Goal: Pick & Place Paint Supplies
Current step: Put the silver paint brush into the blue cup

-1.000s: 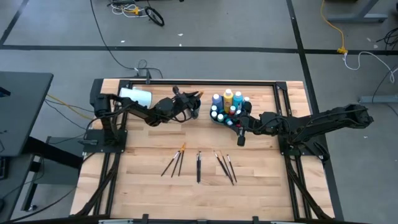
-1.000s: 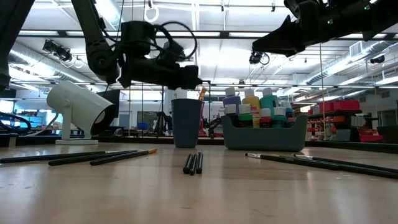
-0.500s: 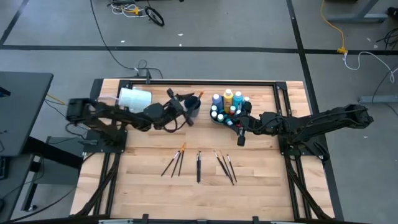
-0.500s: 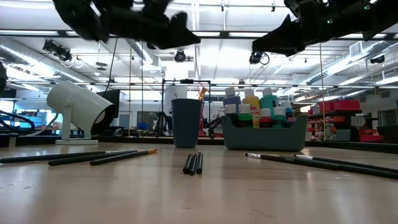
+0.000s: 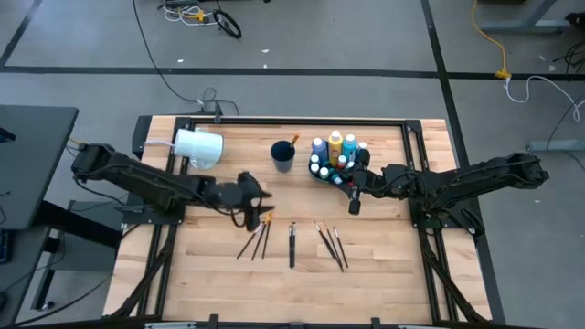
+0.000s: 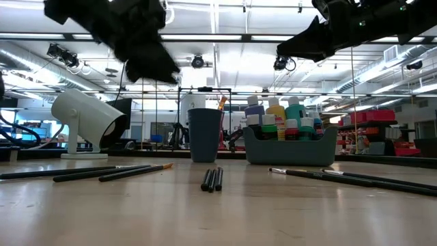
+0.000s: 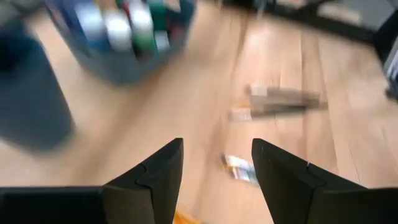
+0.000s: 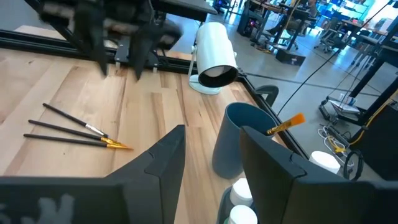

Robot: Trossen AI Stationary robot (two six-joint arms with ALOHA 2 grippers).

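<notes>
Just below left hand (image 5: 257,206), paintbrushes (image 5: 259,236).

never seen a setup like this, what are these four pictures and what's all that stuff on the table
It is a robot with two dark arms working at a wooden table. One picture looks straight down, one looks level across the tabletop, and two come from cameras on the arms' wrists. The left gripper, open and empty, is above the left group of paintbrushes. The right gripper, open and holding nothing, waits beside the dark tray of small white-capped paint bottles. A dark blue cup holds one orange-bristled brush. More brushes lie in the middle and to the right. The white cylinder on its stand lies near the back-left corner.
</notes>
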